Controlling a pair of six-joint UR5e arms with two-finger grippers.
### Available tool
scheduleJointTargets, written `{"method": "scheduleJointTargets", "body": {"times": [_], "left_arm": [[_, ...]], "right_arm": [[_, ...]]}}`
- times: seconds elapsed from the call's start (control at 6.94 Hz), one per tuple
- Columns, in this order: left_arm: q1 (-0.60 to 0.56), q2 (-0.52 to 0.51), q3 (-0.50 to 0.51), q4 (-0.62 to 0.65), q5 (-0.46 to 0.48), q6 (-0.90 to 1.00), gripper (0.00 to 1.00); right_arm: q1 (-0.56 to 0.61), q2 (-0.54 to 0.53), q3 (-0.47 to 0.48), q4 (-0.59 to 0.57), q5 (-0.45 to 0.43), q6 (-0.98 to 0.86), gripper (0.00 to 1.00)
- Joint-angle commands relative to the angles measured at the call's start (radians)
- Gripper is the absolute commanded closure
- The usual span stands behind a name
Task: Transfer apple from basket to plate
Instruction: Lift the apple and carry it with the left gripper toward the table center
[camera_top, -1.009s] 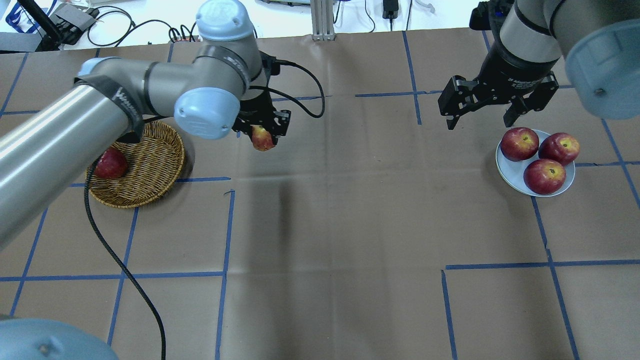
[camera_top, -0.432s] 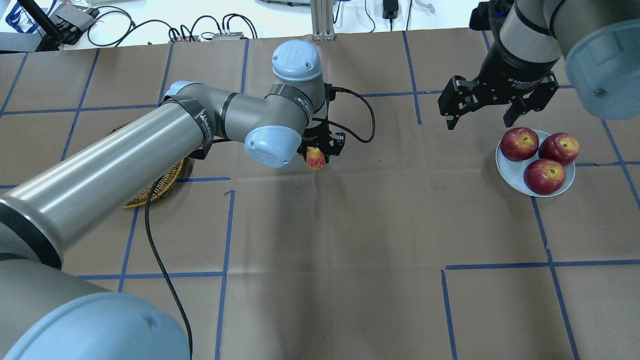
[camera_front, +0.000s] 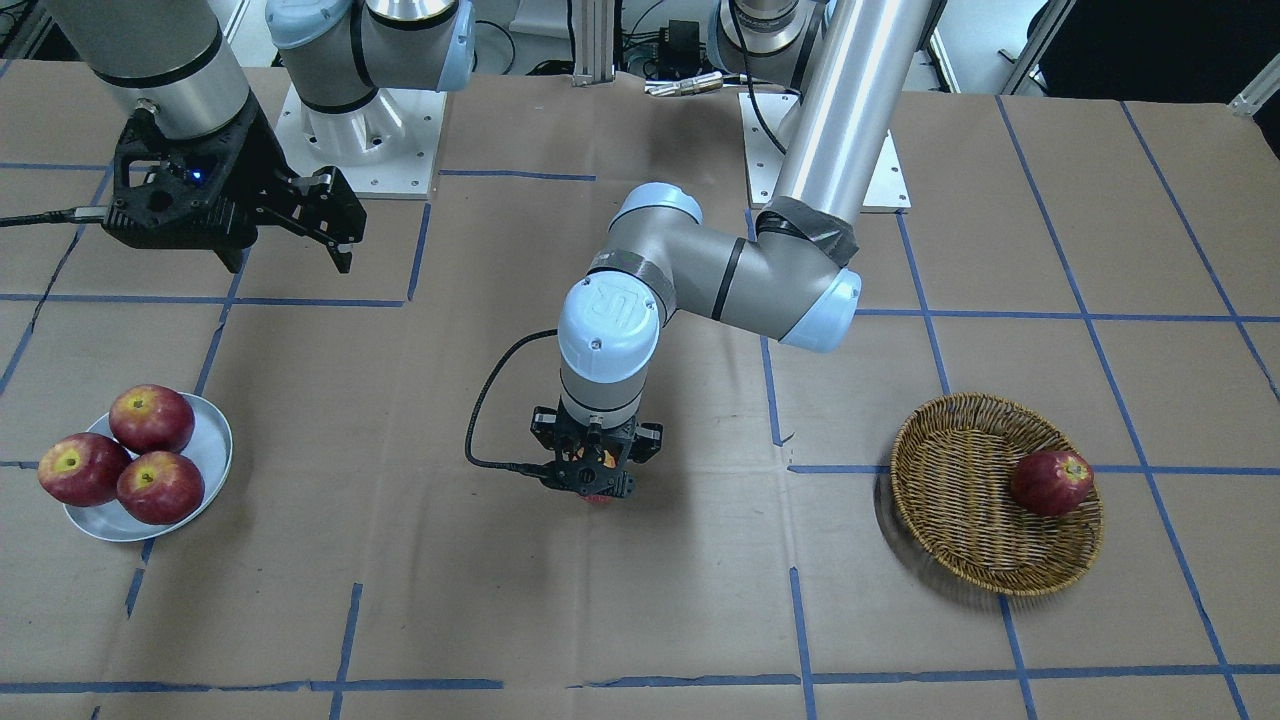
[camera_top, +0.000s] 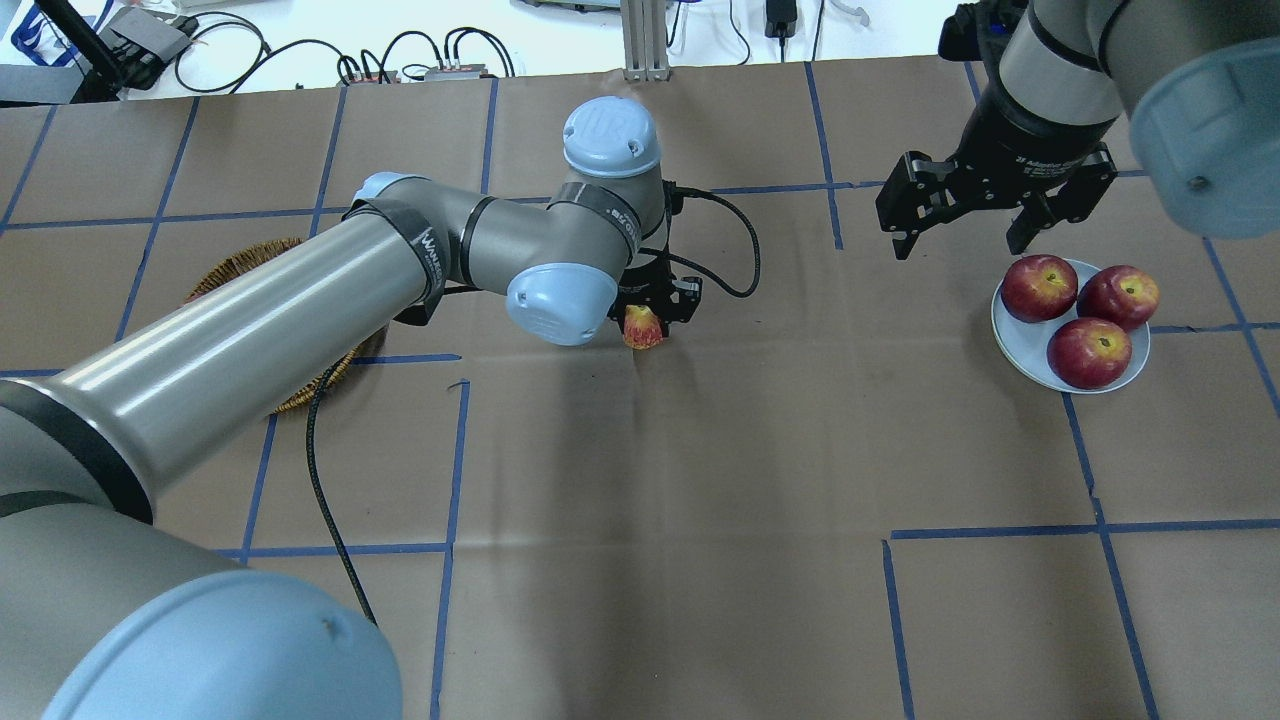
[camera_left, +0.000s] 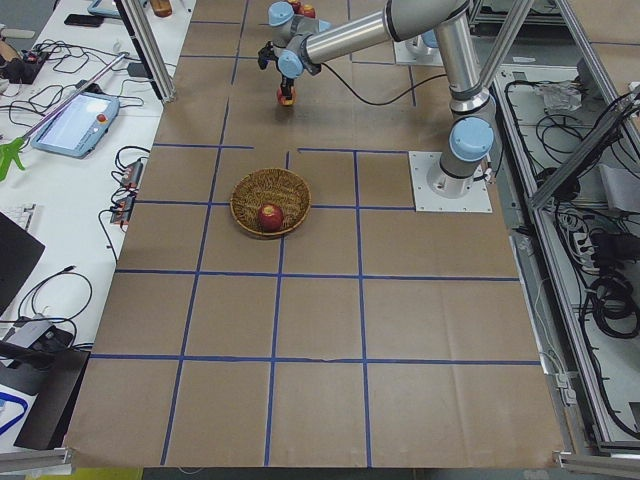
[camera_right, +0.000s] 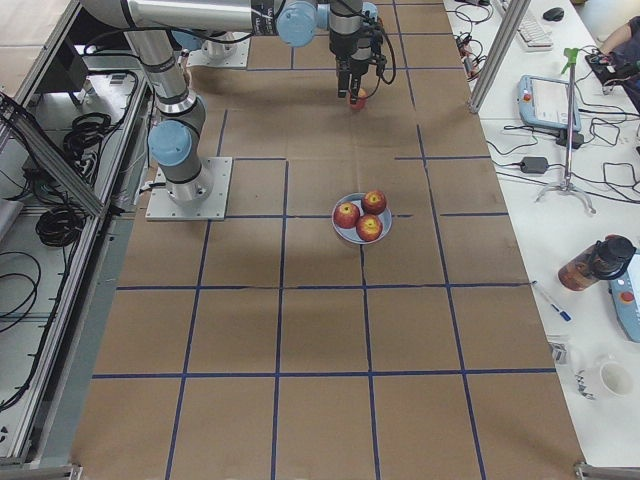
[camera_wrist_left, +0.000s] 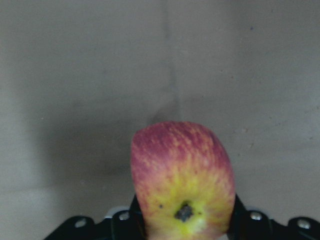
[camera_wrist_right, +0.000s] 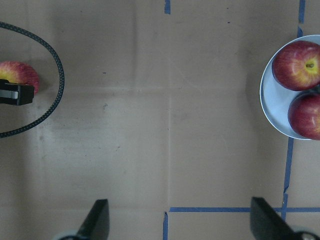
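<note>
Left tool (camera_top: 648, 318), pointing down at mid-desk, was pinching the apple (camera_top: 643, 330) between its two fingers. In the left wrist view the apple's yellow-blushed end faced the camera, so its core axis ran roughly along the tool's own. The apple hung low over the desk (camera_top: 700, 480); whether it touched could not be told.

The plate (camera_top: 1018, 352) lay well apart from it, toward the robot's right. The right tool (camera_top: 960, 245), fingers spread and gripping nothing, hovered high above the desk, well off from the plate, and was plainly the nearer of the two. The coming move probably turned on that long sideways gap.

Containers: the plate carried three dark red apples (camera_top: 1089, 352), touching one another and leaving little bare surface. The basket (camera_front: 960, 505), on the robot's left, held a single dark red apple (camera_front: 1050, 482) against its rim.
</note>
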Motion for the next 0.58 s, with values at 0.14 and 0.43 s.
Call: {"method": "scheduleJointTargets", "body": {"times": [0.14,0.43], "left_arm": [[-0.001,0.006,0.000,0.000,-0.003,0.003,0.01],[0.024,0.094,0.013,-0.056,-0.001,0.012,0.01]], "right_arm": [[0.000,0.000,0.000,-0.001,0.000,0.000,0.00],[0.000,0.000,0.000,-0.002,-0.002,0.000,0.00]]}}
